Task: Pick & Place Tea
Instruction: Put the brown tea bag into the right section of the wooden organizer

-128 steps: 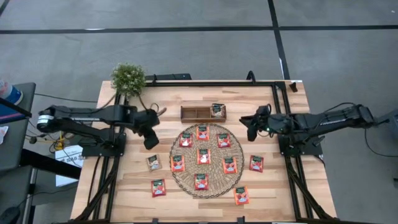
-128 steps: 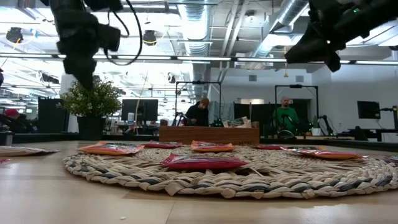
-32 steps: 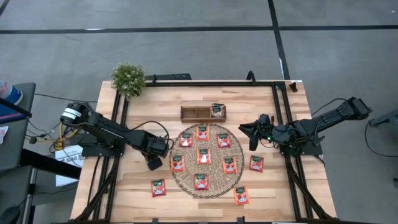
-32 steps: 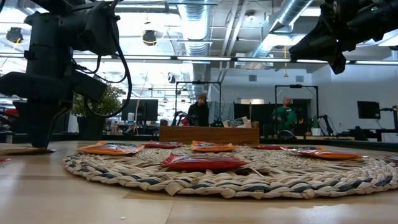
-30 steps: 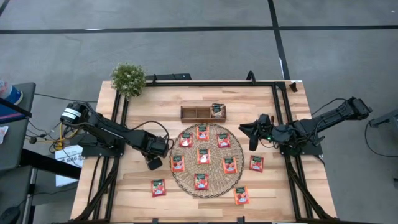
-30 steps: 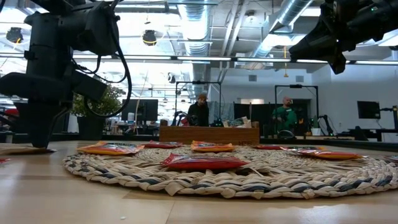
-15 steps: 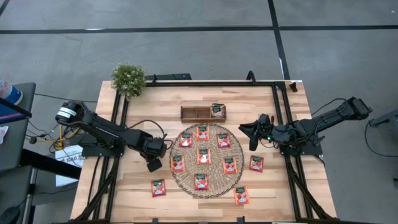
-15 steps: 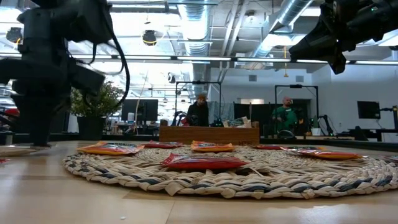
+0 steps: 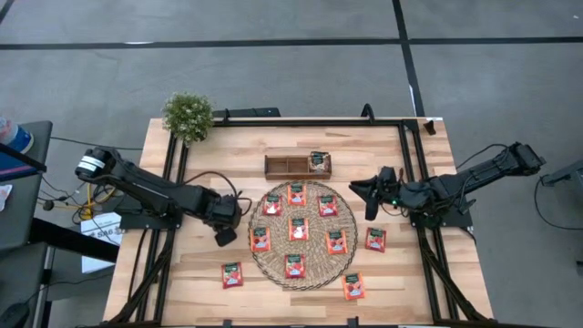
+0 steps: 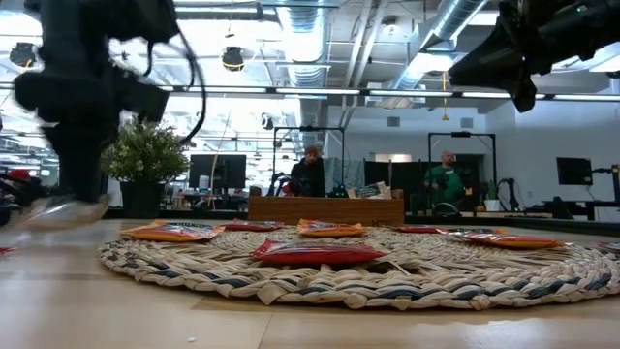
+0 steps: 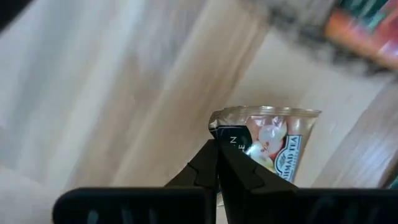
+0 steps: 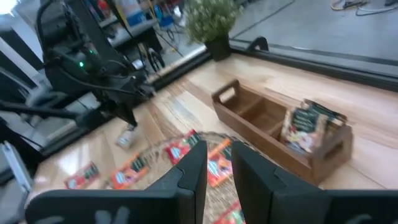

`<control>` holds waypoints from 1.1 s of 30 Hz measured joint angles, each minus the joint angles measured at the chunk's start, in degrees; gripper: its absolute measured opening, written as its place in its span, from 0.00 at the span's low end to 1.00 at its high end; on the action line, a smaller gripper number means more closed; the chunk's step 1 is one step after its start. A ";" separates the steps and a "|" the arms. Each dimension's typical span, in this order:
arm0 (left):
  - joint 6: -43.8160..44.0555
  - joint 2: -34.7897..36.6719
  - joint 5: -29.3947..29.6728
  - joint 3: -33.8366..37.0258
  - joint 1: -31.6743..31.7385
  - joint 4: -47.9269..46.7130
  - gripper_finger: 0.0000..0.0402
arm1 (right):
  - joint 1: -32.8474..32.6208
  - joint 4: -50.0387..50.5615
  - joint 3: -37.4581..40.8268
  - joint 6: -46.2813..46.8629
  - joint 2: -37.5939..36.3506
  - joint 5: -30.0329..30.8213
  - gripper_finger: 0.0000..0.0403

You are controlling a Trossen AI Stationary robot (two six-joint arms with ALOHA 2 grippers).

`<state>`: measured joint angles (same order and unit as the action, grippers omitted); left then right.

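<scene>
The left gripper (image 9: 224, 237) sits low over the wooden table (image 9: 182, 273), just off the left edge of the round woven mat (image 9: 303, 277). Its fingers are pinched together on a pale whitish tea sachet (image 11: 273, 140), caught by one corner; the left wrist view shows the two dark fingertips (image 11: 208, 165) meeting on the packet's edge, the rest of the sachet sticking out beyond them. In the low view the same sachet (image 10: 66, 210) appears as a blurred pale shape under the dark gripper (image 10: 77, 189), seemingly a little above the tabletop, though the blur makes that hard to confirm.

The right gripper (image 9: 368, 202) hangs above the table just beyond the mat's right edge, its fingers (image 12: 189, 171) parted with a gap between them and nothing held.

Seven red-orange tea sachets (image 9: 298, 228) lie flat on the mat. Three more red-orange ones lie on bare wood: one (image 9: 232, 274) near the front left, one (image 9: 353, 286) at the front right of the mat, one (image 9: 375, 239) just right of the mat, below the right gripper. At least two sachets stand in the right-hand compartment of the small wooden tray (image 9: 284, 165) behind the mat; the other compartments are unfilled. A potted plant (image 9: 188, 116) stands at the table's far left corner.
</scene>
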<state>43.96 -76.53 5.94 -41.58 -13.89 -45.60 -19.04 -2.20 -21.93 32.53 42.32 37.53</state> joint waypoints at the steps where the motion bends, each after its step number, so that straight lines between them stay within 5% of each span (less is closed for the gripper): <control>1: -1.06 0.02 1.45 -1.39 0.02 -0.72 0.00 | 0.10 -1.34 0.00 -0.02 0.16 -0.01 0.16; 18: -29.94 -0.31 21.83 -25.72 7.00 1.62 0.00 | 12.66 -27.41 -0.92 -4.53 15.76 -22.88 0.23; 27: -40.96 -5.43 22.83 -30.02 11.65 13.04 0.00 | 20.94 -25.91 -12.66 -9.05 27.68 -32.77 0.40; 33: -43.63 -10.76 22.00 -32.59 12.02 13.45 0.00 | 25.94 -15.80 -21.36 -10.88 32.98 -34.92 0.46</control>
<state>0.33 -87.29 27.94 -74.17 -1.87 -32.15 6.89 -18.00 -43.29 21.65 75.29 2.61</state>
